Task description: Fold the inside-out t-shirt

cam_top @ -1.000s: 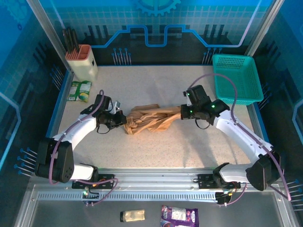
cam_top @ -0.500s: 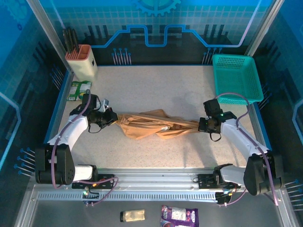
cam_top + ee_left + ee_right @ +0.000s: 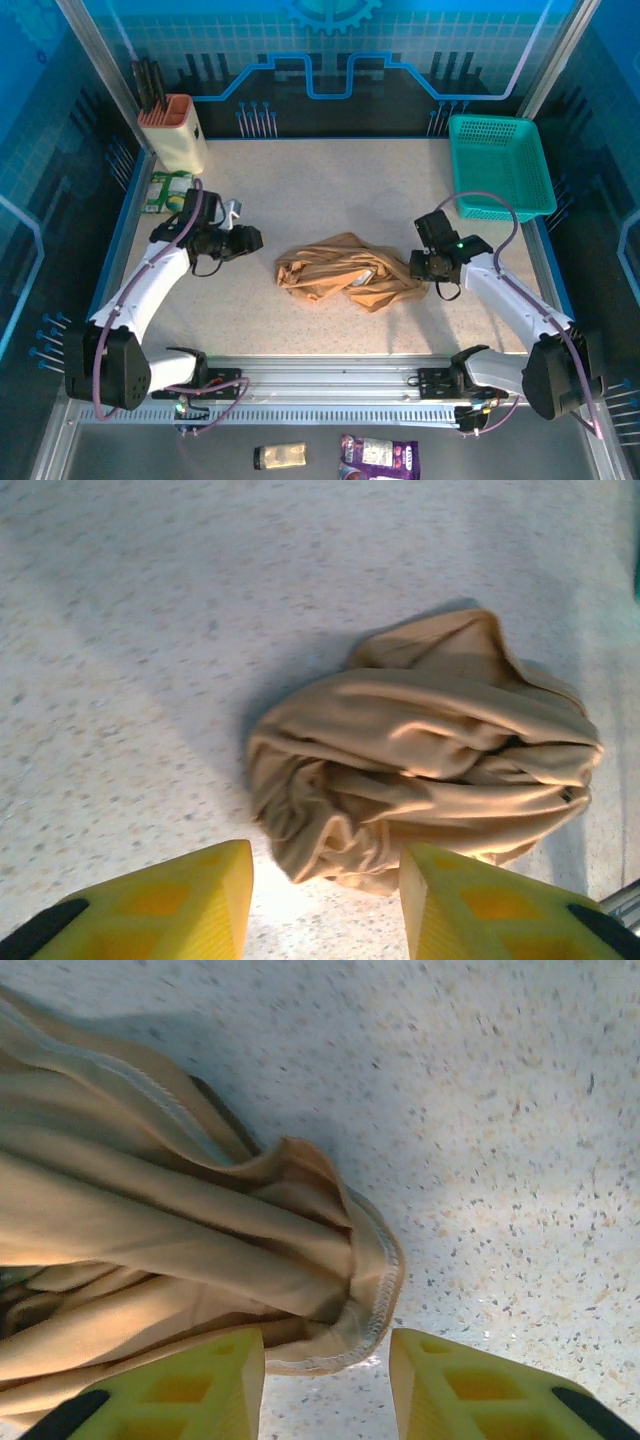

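The tan inside-out t-shirt [image 3: 345, 276] lies crumpled in a loose heap on the speckled table. My left gripper [image 3: 255, 240] hovers just left of the heap, apart from it, its yellow fingers [image 3: 160, 905] open with only bare table between them; the t-shirt [image 3: 420, 755] lies ahead of them. My right gripper [image 3: 415, 268] stands at the heap's right end, open, with a stitched hem of the t-shirt [image 3: 370, 1270] lying loose just in front of its yellow fingers [image 3: 470, 1385].
A teal basket [image 3: 500, 165] stands at the back right. A knife block [image 3: 172, 128] is at the back left, with a green packet [image 3: 165, 192] in front of it. A small bottle [image 3: 280, 457] and a purple packet [image 3: 378, 457] lie below the rail.
Both grippers have opened and let go of the t-shirt. The stretched cloth has dropped into a heap. The left gripper rose a little.
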Controlling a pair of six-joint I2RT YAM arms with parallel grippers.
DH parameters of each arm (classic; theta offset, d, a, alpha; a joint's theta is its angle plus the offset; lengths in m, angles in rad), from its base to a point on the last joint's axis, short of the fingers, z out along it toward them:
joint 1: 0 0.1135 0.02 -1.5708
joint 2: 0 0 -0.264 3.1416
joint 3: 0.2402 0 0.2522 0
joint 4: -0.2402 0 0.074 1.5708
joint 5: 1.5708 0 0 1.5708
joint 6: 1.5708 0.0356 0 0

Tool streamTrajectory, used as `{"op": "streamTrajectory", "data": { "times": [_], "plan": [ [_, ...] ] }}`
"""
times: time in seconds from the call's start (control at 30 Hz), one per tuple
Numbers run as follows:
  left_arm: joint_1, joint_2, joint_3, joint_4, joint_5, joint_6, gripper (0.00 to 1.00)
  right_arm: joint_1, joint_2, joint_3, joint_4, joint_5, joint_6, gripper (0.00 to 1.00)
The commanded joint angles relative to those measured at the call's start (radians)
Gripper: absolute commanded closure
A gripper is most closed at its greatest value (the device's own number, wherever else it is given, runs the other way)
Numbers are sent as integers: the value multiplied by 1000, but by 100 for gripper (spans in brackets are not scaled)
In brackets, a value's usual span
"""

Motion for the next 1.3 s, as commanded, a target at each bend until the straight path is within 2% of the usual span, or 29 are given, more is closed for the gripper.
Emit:
{"op": "streamTrajectory", "data": {
  "times": [0.0, 0.17, 0.27, 0.37, 0.43, 0.5, 0.57, 0.63, 0.7, 0.77, 0.83, 0.9, 0.93, 0.97, 1.0, 1.03, 1.13, 1.2, 1.27],
  "plan": [
    [-109, 25, 67, -32, -14, -5, 56, 66, -32, 79, -22, 31, 18, 61],
    [-296, 158, 129, 58, -33, -59, 56, 127, 18, 77, 136, -208, 29, 57],
    [-395, 279, 206, 107, -38, -57, 55, 147, 90, 73, 196, -278, 50, 56],
    [-472, 415, 317, 114, -63, -24, 54, 162, 152, 79, 212, -257, 66, 54],
    [-513, 511, 406, 93, -85, 10, 51, 163, 178, 85, 171, -162, 78, 52],
    [-544, 594, 493, 54, -107, 49, 49, 159, 187, 81, 135, -65, 66, 46],
    [-568, 670, 571, 4, -137, 84, 49, 146, 202, 68, 124, -24, 36, 39],
    [-581, 734, 627, -35, -138, 108, 50, 126, 230, 55, 114, -3, 4, 35],
    [-589, 769, 657, -58, -125, 123, 56, 106, 255, 40, 124, 2, -29, 33],
    [-594, 784, 670, -73, -111, 135, 62, 78, 283, 35, 153, -31, -56, 33],
    [-598, 779, 667, -86, -98, 147, 64, 41, 317, 2, 185, -68, -71, 34],
    [-596, 768, 658, -98, -93, 155, 62, -4, 354, -7, 220, -120, -73, 39],
    [-598, 760, 649, -104, -90, 162, 60, -26, 373, -14, 247, -141, -74, 46],
    [-597, 755, 641, -106, -86, 166, 58, -35, 386, -14, 255, -146, -75, 52],
    [-597, 750, 631, -112, -84, 172, 58, -49, 403, -3, 253, -154, -76, 66],
    [-598, 747, 624, -118, -87, 178, 63, -58, 410, 5, 251, -155, -79, 79],
    [-596, 734, 599, -124, -109, 190, 82, -74, 371, 5, 257, -136, -75, 100],
    [-595, 714, 581, -115, -116, 193, 94, -97, 319, 5, 254, -139, -70, 100],
    [-590, 683, 565, -106, -132, 197, 100, -121, 262, 13, 241, -140, -68, 100]
  ]
}}
